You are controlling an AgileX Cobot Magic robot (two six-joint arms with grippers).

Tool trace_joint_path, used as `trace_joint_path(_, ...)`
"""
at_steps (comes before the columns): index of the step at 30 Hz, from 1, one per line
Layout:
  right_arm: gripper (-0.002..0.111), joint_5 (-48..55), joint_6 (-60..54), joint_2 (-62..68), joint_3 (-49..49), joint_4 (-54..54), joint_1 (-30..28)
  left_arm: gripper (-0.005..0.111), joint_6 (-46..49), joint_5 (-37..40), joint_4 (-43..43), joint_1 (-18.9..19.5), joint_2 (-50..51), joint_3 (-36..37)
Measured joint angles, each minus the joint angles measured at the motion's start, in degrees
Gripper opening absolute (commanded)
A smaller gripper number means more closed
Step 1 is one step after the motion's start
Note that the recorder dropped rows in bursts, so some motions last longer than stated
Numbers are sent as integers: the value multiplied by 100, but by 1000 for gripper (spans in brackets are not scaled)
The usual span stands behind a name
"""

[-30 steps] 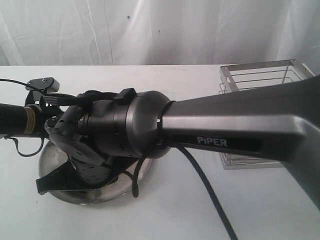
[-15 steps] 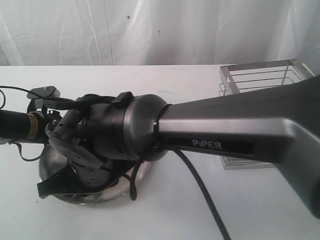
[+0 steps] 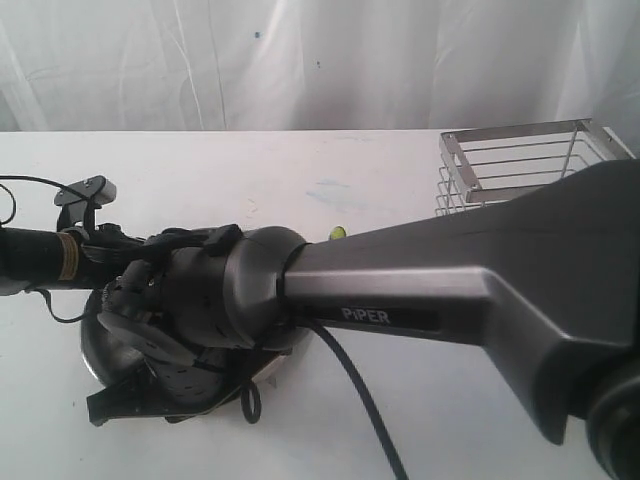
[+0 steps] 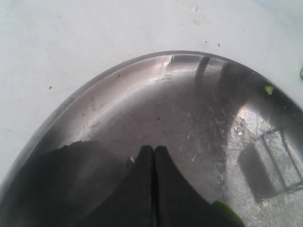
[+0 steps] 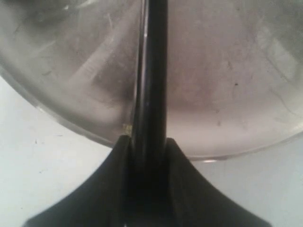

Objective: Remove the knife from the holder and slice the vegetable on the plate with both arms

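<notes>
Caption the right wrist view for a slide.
Right end effector grips the black knife, its length running out over the scuffed steel plate.

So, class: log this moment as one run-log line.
left tool: shut, over round scuffed steel plate | right tool: shut on all-black narrow knife, over plate | green chili piece: beside left tool

The plate [image 3: 92,345] sits front left on the worktop [image 3: 250,180], with the holder [image 3: 520,160] well apart at the back right. The right arm [image 3: 450,290] reaches from the right across over the plate, and the left arm [image 3: 30,255] comes in from the left. The knife [image 5: 151,71] sits between the right gripper [image 5: 147,140] jaws, over the plate. A bit of vegetable [image 4: 227,213] lies in the plate right next to the left gripper [image 4: 154,149].
</notes>
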Motion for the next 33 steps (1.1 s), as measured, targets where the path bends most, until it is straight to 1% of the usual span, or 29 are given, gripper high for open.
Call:
trace_joint_path(7,0,26,-39,-13,0,0,0,0,0,-80,-28,4,21,0)
trace_joint_path(15,0,384,-425,-45,0,159,-56,0,0,-636,-191,4,128,0)
trace_joint_path(22,0,428,-569,-45,0,286,-92,0,0,-648,-109,4,11,48)
trace_joint_path(27,0,428,-589,-45,0,320,-99,0,228,-676,39,-16,-101,121)
trace_joint_path(33,0,428,-638,-45,0,344,-104,0,279,-697,67,-16,-101,121)
